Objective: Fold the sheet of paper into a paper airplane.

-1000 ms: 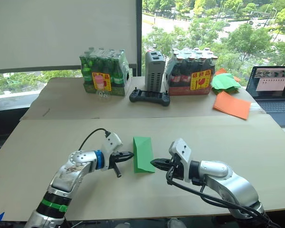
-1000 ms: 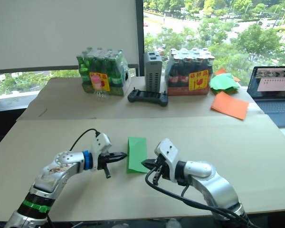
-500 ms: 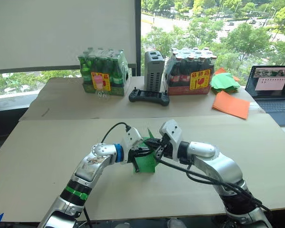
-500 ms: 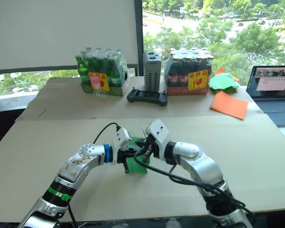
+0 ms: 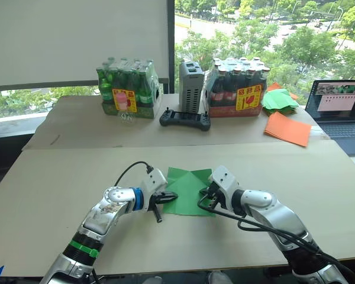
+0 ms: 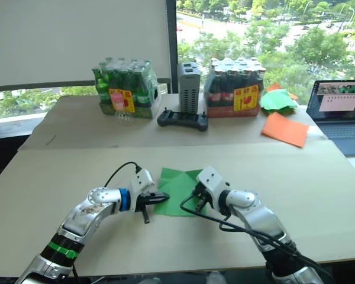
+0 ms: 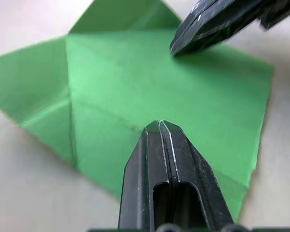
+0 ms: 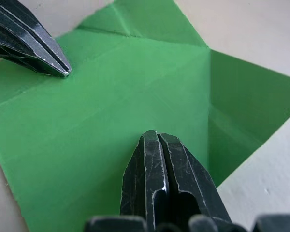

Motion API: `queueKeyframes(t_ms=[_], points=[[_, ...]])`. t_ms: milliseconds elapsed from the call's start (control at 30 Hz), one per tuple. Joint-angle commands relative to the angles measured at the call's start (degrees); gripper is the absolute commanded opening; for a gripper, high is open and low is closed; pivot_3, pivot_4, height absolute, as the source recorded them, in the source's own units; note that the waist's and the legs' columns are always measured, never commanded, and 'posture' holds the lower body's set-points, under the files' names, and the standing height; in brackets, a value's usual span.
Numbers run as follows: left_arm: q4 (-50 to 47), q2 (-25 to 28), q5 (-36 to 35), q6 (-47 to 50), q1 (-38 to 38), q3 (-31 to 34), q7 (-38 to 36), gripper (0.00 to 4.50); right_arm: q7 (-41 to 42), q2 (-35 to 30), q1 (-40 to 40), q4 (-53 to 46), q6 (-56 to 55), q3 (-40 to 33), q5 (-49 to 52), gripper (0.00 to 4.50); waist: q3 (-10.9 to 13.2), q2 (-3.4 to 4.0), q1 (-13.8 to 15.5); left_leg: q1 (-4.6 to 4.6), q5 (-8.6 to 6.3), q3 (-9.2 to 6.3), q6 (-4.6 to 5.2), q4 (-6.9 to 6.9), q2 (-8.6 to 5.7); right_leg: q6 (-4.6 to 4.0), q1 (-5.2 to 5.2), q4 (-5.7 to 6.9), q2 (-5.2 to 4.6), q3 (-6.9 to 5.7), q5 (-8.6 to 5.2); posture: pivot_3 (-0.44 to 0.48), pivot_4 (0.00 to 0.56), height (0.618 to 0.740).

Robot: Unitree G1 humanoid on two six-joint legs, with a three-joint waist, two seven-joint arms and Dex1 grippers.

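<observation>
The left hand (image 5: 173,195) and right hand (image 5: 203,202), each with fingers pressed together and gripping nothing, rest their tips on opposite side edges of the sheet of paper (image 5: 188,183), probably pinning it flat. It lies opened on the near bench (image 5: 59,177), its folded point aimed away toward the window.

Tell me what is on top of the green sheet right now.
On the sheet of paper rest both shut tips: the left gripper at its left edge and the right gripper at its right. Its own creased flaps spread outward, not on top of it. Anything beneath it is covered.
</observation>
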Motion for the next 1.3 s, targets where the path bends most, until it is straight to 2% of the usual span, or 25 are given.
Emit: queueKeyframes(t_ms=[33,200,467,867,967,1133,1300], points=[[-0.2,-0.6,0.6,-0.7,0.7,-0.5,0.4,0.00,-1.2,0.1,1.4,1.7,-0.1,0.4,-1.8,0.01,0.0,0.00,0.2,0.05,0.01,0.00,0.02,0.00,0.00,0.00,0.06,0.00,0.00,0.01,0.03,0.000,0.150,0.707],[-0.7,-1.2,0.8,-0.5,0.6,-0.5,0.8,0.00,-2.0,1.6,1.6,1.5,0.0,-1.7,-0.7,0.01,0.0,-0.01,0.2,0.16,0.04,0.01,0.01,-0.01,0.01,0.01,0.14,0.01,0.01,0.01,0.06,0.000,0.150,0.707],[-1.1,-1.2,1.0,-0.5,0.5,-0.6,0.6,0.00,-4.5,2.9,0.1,1.4,-0.9,-9.3,0.7,2.64,0.0,-0.01,0.3,0.02,0.07,0.02,-0.04,-0.01,-0.01,-0.01,-0.01,0.00,0.01,0.02,0.07,0.000,0.150,0.707],[-1.2,-1.4,0.8,-0.3,0.2,-0.4,0.7,0.00,-5.1,8.1,-1.2,4.2,-0.7,-10.9,2.6,2.64,0.0,0.00,0.1,-0.07,0.08,0.03,-0.06,-0.02,0.01,-0.03,-0.10,0.01,0.01,0.03,0.09,0.000,0.150,0.707],[-1.6,-1.3,0.7,-0.1,0.2,-0.3,0.7,0.00,-5.8,9.3,-1.8,5.5,-1.2,-11.8,3.1,1.84,0.0,0.00,0.0,-0.07,0.08,0.03,-0.06,-0.01,0.00,-0.03,-0.10,0.01,0.01,0.03,0.09,0.000,0.150,0.707],[-2.4,-1.0,0.4,0.4,0.4,0.0,0.7,0.00,-5.3,9.5,-2.0,5.7,-2.0,-11.7,3.3,0.03,0.0,0.00,-0.3,-0.08,0.09,0.03,-0.06,-0.01,0.00,-0.03,-0.11,0.03,0.01,0.03,0.09,0.000,0.150,0.707],[-3.8,-0.4,0.0,1.5,0.8,0.6,0.6,0.00,-3.6,8.6,-0.5,3.6,-4.3,-9.5,2.7,0.03,0.0,0.00,-0.4,-0.08,0.09,0.03,-0.06,-0.01,0.00,-0.03,-0.12,0.03,0.01,0.03,0.09,0.000,0.150,0.707]])
